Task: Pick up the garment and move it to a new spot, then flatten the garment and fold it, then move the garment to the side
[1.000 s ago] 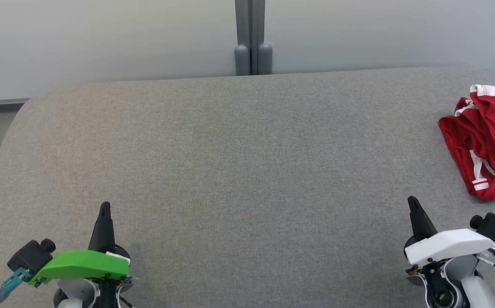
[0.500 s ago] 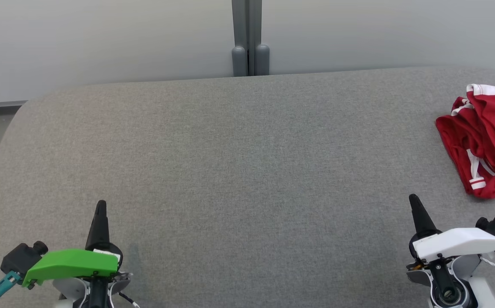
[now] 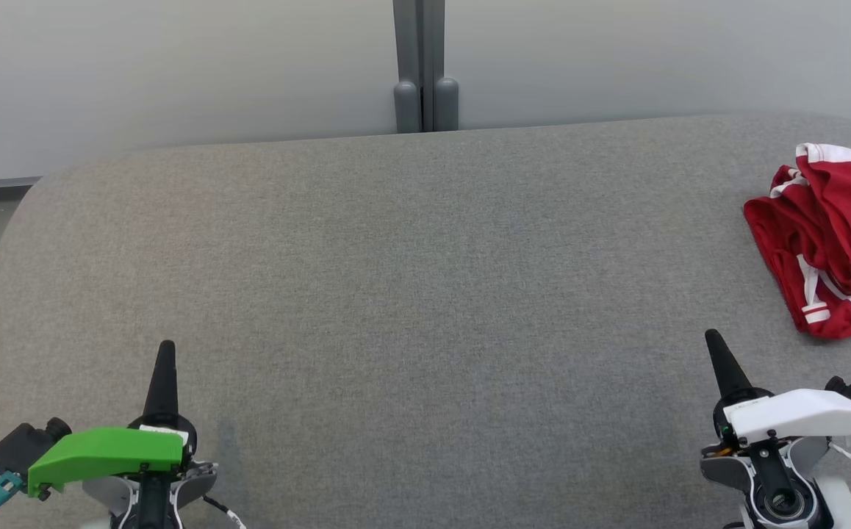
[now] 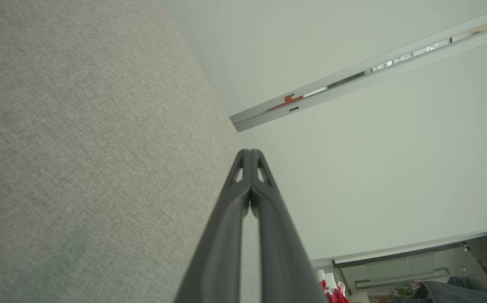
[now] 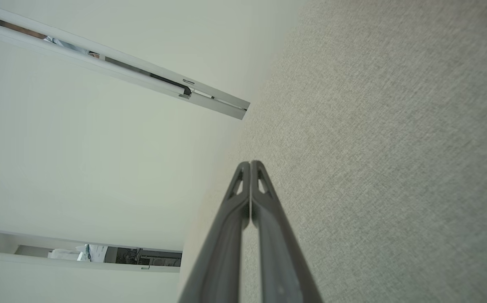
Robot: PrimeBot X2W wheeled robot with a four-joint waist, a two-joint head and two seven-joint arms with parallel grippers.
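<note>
A crumpled red garment (image 3: 833, 239) with white stripes lies at the far right of the grey padded table (image 3: 411, 279), partly cut off by the head view's edge. A sliver of the garment (image 4: 332, 293) peeks out beside the fingers in the left wrist view. My left gripper (image 3: 165, 351), under a green cover, sits at the lower left, shut with nothing in it; its fingertips (image 4: 250, 155) meet. At the lower right, under a white cover, my right gripper (image 3: 712, 340) is shut and empty too, a short way in front of the garment, apart from it; its fingertips (image 5: 250, 165) touch.
Behind the table stands a pale wall with a grey vertical post (image 3: 419, 66) at its middle. The table's rounded far-left corner (image 3: 51, 180) drops off to a grey ledge. Broad bare fabric stretches between the two grippers.
The whole head view has shifted: the post and garment slid slightly left. Both grippers sit at about the same height in the picture, the left one further left. The garment keeps its shape.
</note>
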